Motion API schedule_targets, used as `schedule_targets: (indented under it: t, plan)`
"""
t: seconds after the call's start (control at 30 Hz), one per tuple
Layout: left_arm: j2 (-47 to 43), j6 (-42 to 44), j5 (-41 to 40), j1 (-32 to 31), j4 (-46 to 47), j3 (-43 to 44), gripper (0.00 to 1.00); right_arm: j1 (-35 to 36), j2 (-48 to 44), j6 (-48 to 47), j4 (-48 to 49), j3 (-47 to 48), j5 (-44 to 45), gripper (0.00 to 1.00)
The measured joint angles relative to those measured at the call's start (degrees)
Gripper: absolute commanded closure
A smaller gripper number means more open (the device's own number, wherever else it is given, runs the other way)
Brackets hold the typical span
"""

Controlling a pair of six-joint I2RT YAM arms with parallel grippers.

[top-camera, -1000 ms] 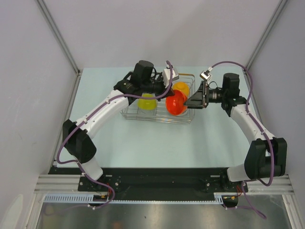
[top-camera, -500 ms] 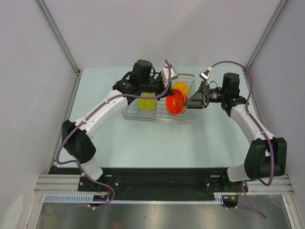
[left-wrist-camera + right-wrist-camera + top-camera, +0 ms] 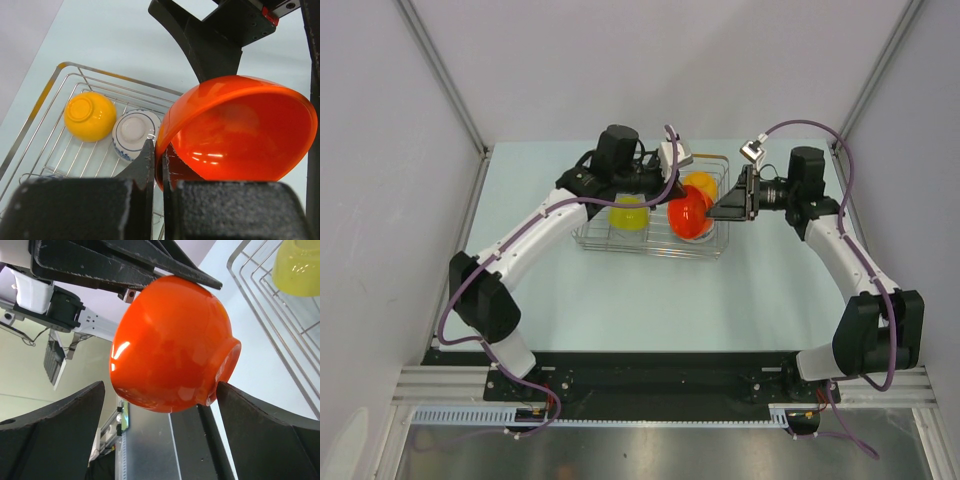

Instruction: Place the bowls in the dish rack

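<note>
Left tool (image 3: 156,152) is clamped tight on the rim of the red bowl (image 3: 235,135), one finger inside and one outside, nothing but that thin edge in its pinch; the bowl hangs tipped on its side, in the air over the right end of the dish rack (image 3: 39,106), not yet loaded. Right tool (image 3: 161,385) is spread wide and straddles that same bowl, one finger at the rounded wall, the other right at the foot ring; whether it touches I cannot tell; it has hold of nothing.

Down in the rack, the orange bowl (image 3: 90,116) and the white-and-blue bowl (image 3: 135,135) sit upturned side by side; the lime-yellow bowl (image 3: 628,213) is further left.

Danger now, as I read it: two tools crowd one glossy bowl; if the left lets go before the right has closed, the bowl drops on the wires or on the upturned bowls; if the right closes on that curved wall, the bowl may squirt out or swivel in the rim pinch; the black fingers could also knock each other.

Against a second ago: the right arm's wrist has risen a little; the red bowl, the left arm and the racked bowls look unchanged.
</note>
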Motion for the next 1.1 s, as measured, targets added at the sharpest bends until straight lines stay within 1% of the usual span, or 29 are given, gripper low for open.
schedule_targets:
  t: [0.23, 0.37, 0.43, 0.47, 0.53, 0.57, 0.7, 0.8, 0.83, 0.87, 0.93, 0.97, 1.03, 1.07, 1.1]
  plan:
    - [0.0, -0.02, 0.02, 0.0, 0.17, -0.59, 1.0, 0.39, 0.48, -5.35, -5.14, 3.63, 1.88, 0.03]
    - [-0.02, -0.02, 0.02, 0.0, 0.31, -0.92, 1.0, 0.44, 0.94, -6.73, -6.8, 4.13, 2.19, 0.12]
    - [-0.02, -0.02, 0.11, -0.02, 0.31, -0.94, 1.0, 0.46, 0.96, -6.73, -7.06, 4.13, 2.29, 0.2]
    - [-0.02, -0.02, 0.24, 0.0, 0.37, -0.94, 1.0, 0.44, 0.96, -6.69, -6.97, 4.13, 2.32, 0.27]
    - [-0.22, -0.02, 0.42, 0.0, 0.39, -0.94, 1.0, 0.39, 0.96, -6.05, -6.34, 3.93, 2.27, 0.31]
    - [-0.24, -0.02, 0.39, 0.04, 0.37, -0.94, 1.0, 0.37, 0.96, -5.6, -5.84, 3.8, 2.29, 0.35]
    - [-0.33, -0.07, 0.31, 0.33, 0.33, -0.94, 1.0, 0.2, 0.96, -3.69, -3.21, 3.02, 2.38, 0.48]
    - [-0.33, -0.15, 0.15, 0.35, 0.37, -0.94, 1.0, 0.13, 0.96, -2.51, -1.86, 2.67, 2.34, 0.54]
    - [-0.33, -0.2, 0.15, 0.37, 0.42, -0.94, 1.0, 0.11, 0.96, -2.21, -1.53, 2.6, 2.36, 0.58]
    - [-0.33, -0.22, 0.13, 0.37, 0.48, -0.94, 1.0, 0.09, 0.96, -2.1, -1.25, 2.51, 2.34, 0.65]
    - [-0.35, -0.24, 0.02, 0.37, 0.55, -0.94, 1.0, 0.04, 0.96, -1.84, -0.87, 2.4, 2.32, 0.71]
    - [-0.33, -0.33, -0.02, 0.37, 0.59, -0.94, 1.0, 0.0, 0.96, -1.66, -0.68, 2.36, 2.32, 0.76]
    - [-0.35, -0.48, -0.04, 0.37, 0.72, -0.94, 1.0, -0.07, 0.96, -1.31, -0.37, 2.32, 2.29, 0.82]
    - [-0.33, -0.52, -0.04, 0.37, 0.81, -0.96, 1.0, -0.13, 0.96, -1.09, -0.11, 2.32, 2.25, 0.9]
    - [-0.35, -0.55, -0.04, 0.39, 0.87, -0.96, 1.0, -0.17, 0.96, -0.96, 0.13, 2.32, 2.23, 0.93]
